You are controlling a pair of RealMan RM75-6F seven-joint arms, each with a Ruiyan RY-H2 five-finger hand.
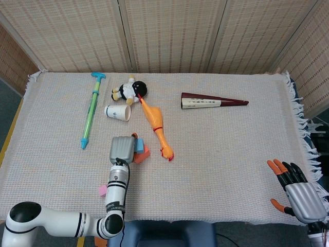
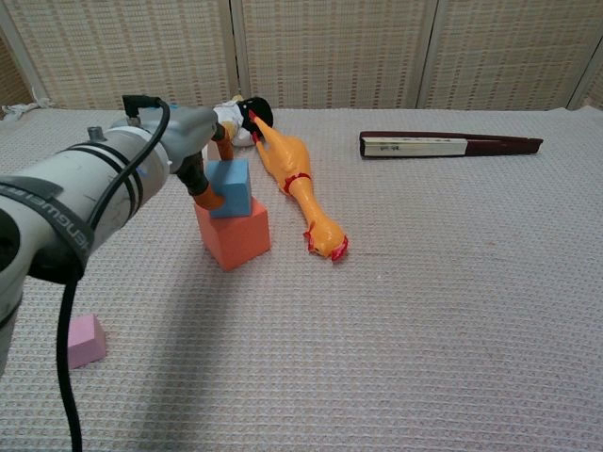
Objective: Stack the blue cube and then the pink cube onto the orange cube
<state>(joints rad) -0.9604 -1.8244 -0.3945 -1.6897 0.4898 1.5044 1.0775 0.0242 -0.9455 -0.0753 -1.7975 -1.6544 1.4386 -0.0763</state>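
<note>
One blue cube (image 2: pixel 230 186) sits squarely on one orange cube (image 2: pixel 234 235), pinched by the left hand (image 2: pixel 191 141). One pink cube (image 2: pixel 85 340) lies near left. The right hand (image 1: pixel 298 192) is spread, holding nothing.

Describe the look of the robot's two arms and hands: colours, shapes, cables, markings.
The left arm is a glossy white and grey tube with black bands, partial pale lettering on a dark band and a black cable running along it. The left hand has a grey back and orange fingertips. The right hand has a ribbed grey back, black fingers and orange tips.
</note>
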